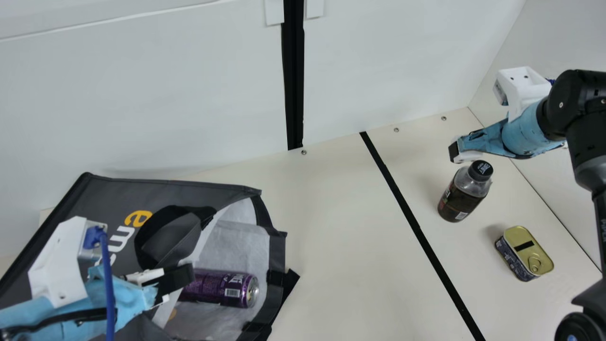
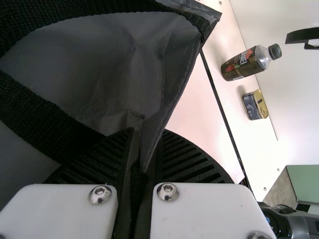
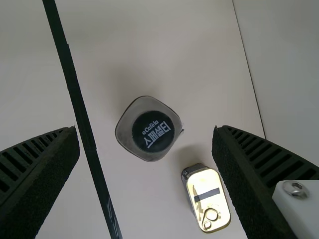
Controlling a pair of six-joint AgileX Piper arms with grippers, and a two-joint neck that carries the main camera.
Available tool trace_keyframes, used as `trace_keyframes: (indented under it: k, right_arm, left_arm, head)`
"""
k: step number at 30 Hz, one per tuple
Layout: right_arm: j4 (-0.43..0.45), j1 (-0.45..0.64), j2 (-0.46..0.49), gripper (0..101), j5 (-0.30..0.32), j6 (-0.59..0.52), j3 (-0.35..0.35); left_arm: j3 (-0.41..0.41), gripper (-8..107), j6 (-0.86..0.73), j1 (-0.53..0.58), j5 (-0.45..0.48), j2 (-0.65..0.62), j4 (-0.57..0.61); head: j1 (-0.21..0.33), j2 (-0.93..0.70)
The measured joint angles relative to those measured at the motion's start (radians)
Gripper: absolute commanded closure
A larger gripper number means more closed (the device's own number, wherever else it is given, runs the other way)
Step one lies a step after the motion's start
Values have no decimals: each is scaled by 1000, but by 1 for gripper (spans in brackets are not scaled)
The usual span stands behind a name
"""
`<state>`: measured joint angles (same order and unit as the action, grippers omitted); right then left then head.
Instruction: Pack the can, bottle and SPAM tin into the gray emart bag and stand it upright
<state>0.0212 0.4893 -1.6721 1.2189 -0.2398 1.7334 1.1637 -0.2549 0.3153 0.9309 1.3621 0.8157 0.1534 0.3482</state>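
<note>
- Nearest, well apart from the bottle [image 1: 466,192], the left gripper [image 1: 182,279] is closed on a fold of gray cloth at the bag's mouth. It should hold that fold up and steady so the opening does not sag.
- The gray emart bag [image 1: 94,199] lies across the black strip [image 1: 412,219] from the bottle, mouth facing that way. Standing it upright remains to be done.
- The can [image 1: 222,288] lies on its side inside the mouth, at the end towards the bottle. The bottle is best slid in alongside it, without ramming it.
- The SPAM tin [image 1: 528,253] sits lid up on the table [image 1: 331,246], near the bottle. One finger could clip it on the way down, so a straight, slow descent seems wise.
- The bottle itself stands upright, roughly midway between the right gripper's fingers.
- The right gripper [image 1: 457,152] is spread wide and empty above the bottle. Picking it up looks like the step in hand: centre over the cap, go down past the shoulder, then squeeze firmly before lifting.
</note>
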Motion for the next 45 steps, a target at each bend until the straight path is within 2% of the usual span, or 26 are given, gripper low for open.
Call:
trace_keyframes:
  k: [30, 44, 45]
  right_arm:
    - [-55, 31, -83, 6, 0, -15, -37]
    - [-61, 31, -104, 100, -1, -15, -37]
    - [-62, 31, -104, 101, -1, -15, -37]
  left_arm:
    - [0, 107, 0, 0, 0, 0, 0]
    - [0, 107, 0, 0, 0, 0, 0]
    - [0, 107, 0, 0, 0, 0, 0]
  head:
    - [0, -2]
    - [0, 0]
    - [0, -2]
